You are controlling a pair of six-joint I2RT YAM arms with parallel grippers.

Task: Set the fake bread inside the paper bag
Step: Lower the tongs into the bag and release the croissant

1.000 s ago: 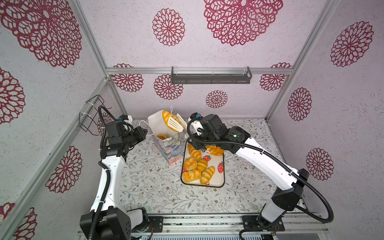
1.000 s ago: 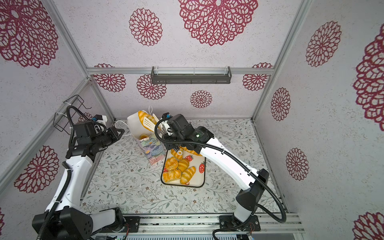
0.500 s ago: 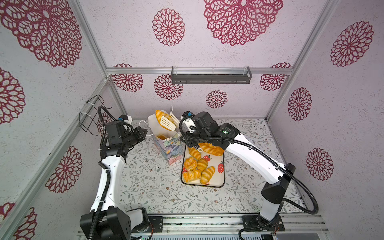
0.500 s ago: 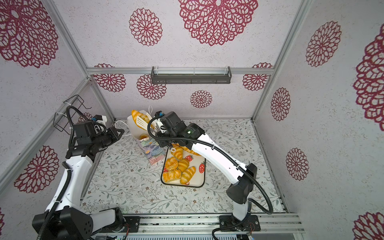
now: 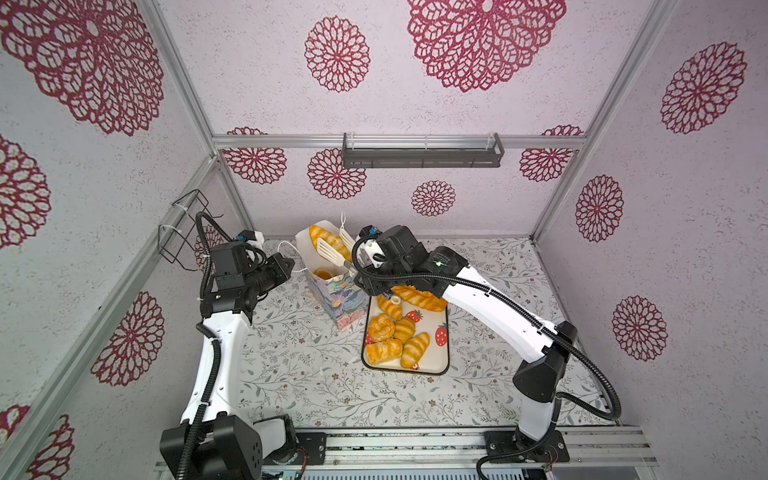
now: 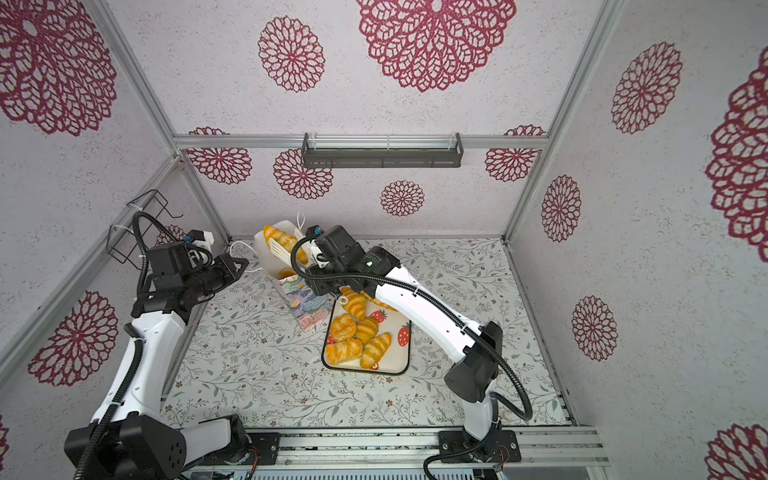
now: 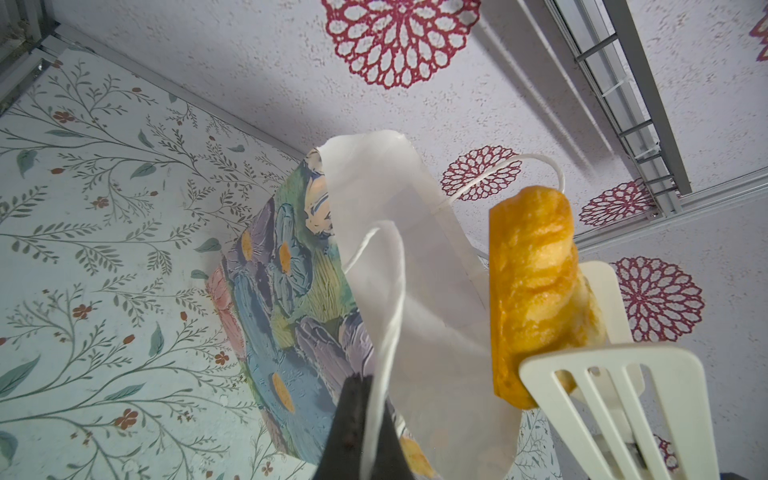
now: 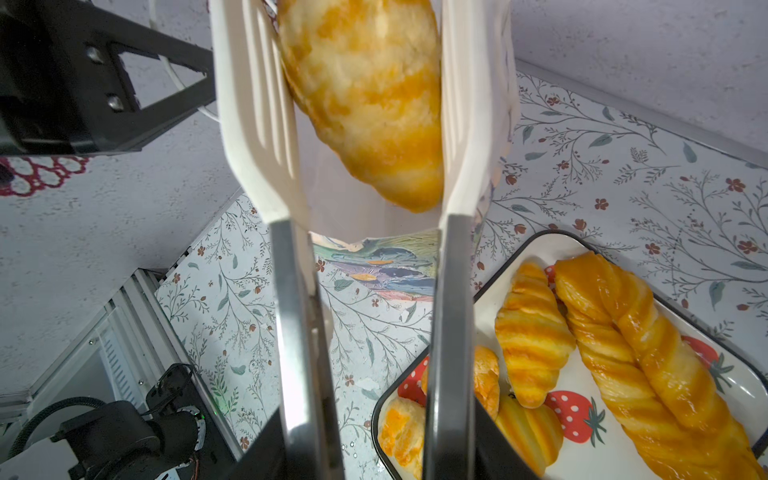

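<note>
Hanging above the paper bag (image 5: pixel 343 301), a croissant (image 5: pixel 320 235) is seen between tongs (image 5: pixel 330 253) in both top views, at 11 o'clock of the tray (image 5: pixel 430 359). In the left wrist view, the left gripper (image 7: pixel 357 419) is clamped on the cord handle (image 7: pixel 395 332). In the right wrist view, the tongs are gripped by the right gripper (image 8: pixel 365 449).

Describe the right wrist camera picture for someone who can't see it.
White tongs have a golden croissant between their blades above the open flowered paper bag. Beside it, a strawberry-print tray carries more pastries, including a long braided loaf.
</note>
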